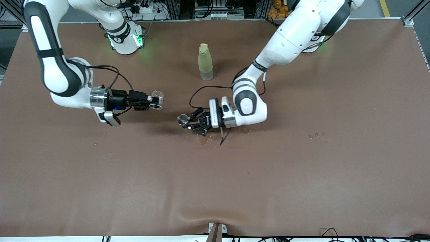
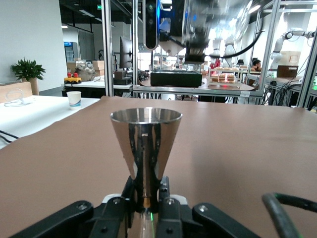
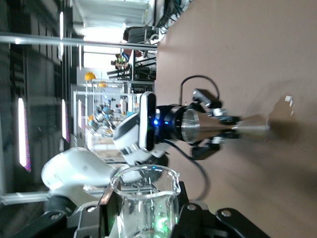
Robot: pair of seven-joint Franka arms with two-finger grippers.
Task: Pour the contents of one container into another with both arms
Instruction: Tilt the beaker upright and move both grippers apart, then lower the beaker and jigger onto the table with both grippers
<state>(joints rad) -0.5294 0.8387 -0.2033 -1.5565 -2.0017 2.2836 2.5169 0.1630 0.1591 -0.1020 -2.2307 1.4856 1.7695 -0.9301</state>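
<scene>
Tall pale yellow-green bottle upright on the brown table cover, taken here as landmark.

Right gripper toward the right arm's end of the table from the bottle, up over the cover, fingers clamped on a tiny clear glass cup; same cup seen close between the black fingers in the right wrist view, rim round and colourless.

Left gripper low over the cover at a spot nearer the front camera than the bottle, fingers closed on the narrow waist of a small silvery metal hourglass-shaped jigger; in the left wrist view the jigger upright, upper cone wide, waist pinched between the fingers.

Cup and jigger apart, not touching. A few small wet marks on the cover toward the left arm's end from the bottle.
</scene>
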